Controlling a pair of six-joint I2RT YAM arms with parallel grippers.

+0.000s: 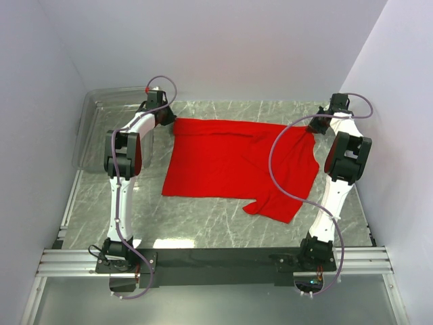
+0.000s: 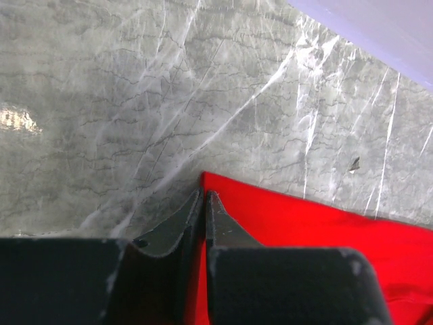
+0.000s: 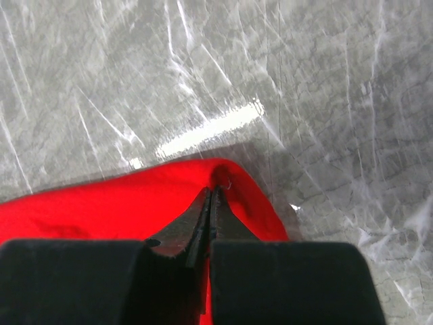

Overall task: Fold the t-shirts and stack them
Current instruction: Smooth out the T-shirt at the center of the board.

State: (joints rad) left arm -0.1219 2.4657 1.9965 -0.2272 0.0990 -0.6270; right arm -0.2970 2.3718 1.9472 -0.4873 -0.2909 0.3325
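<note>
One plain red t-shirt (image 1: 230, 166) lies spread on the marble table, a sleeve sticking out at its near right. My left gripper (image 1: 169, 120) is at the shirt's far left corner. In the left wrist view it (image 2: 204, 195) is shut on that corner of the red cloth (image 2: 304, 223). My right gripper (image 1: 312, 128) is at the shirt's far right corner. In the right wrist view it (image 3: 210, 193) is shut on a raised fold of the red cloth (image 3: 101, 203).
A clear plastic bin (image 1: 95, 128) stands at the far left behind the left arm. White walls close in the far side and both sides. A metal rail (image 1: 216, 261) with the arm bases runs along the near edge.
</note>
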